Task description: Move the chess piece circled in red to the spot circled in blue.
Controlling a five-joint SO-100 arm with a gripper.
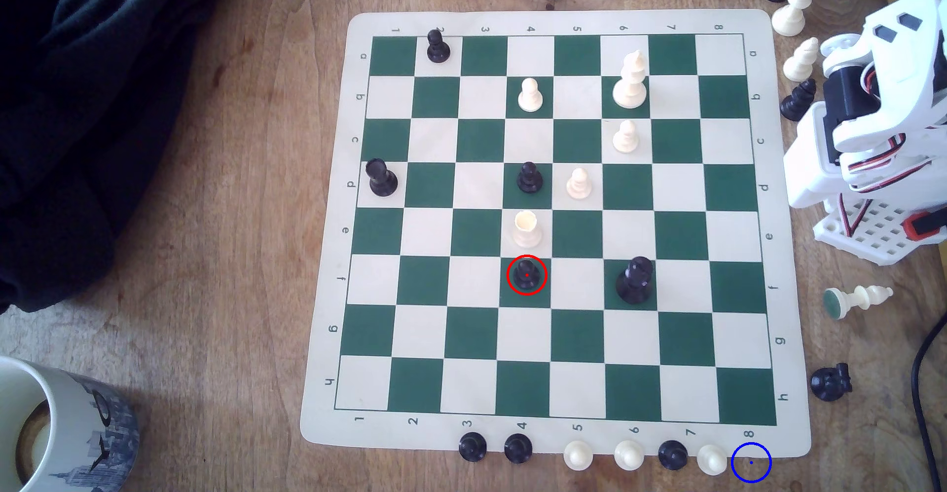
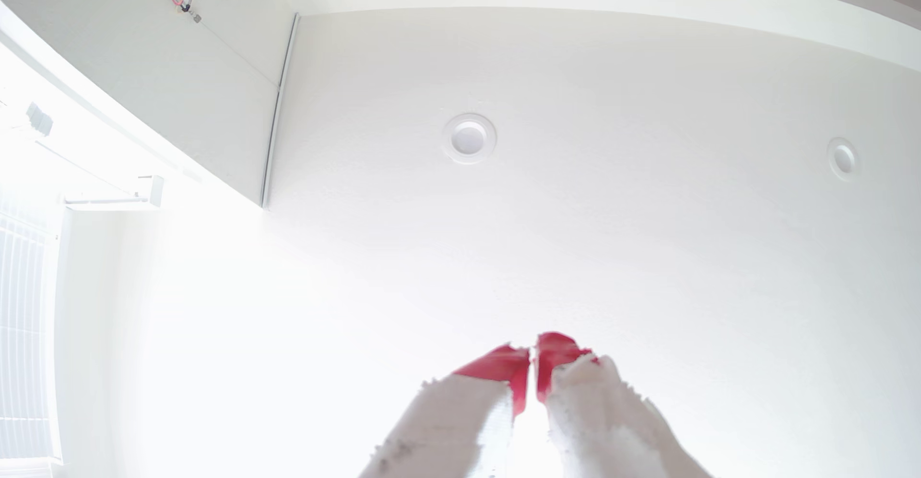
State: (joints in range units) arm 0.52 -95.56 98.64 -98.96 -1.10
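A home, by the look of it: a worn wooden table (image 1: 215, 246) carries a roll-up chess mat (image 1: 328, 318); a patterned mug (image 1: 61, 430) sits at 8 o'clock of the mat; dark clothing (image 1: 77, 113) lies heaped at 10 o'clock; the wrist view gives a white plaster ceiling (image 2: 598, 239) with recessed lights (image 2: 468, 138) and a bright window with blinds (image 2: 25, 333).

Exterior view overhead, near the chessboard (image 1: 558, 225); wrist view facing the ceiling (image 2: 548, 209).
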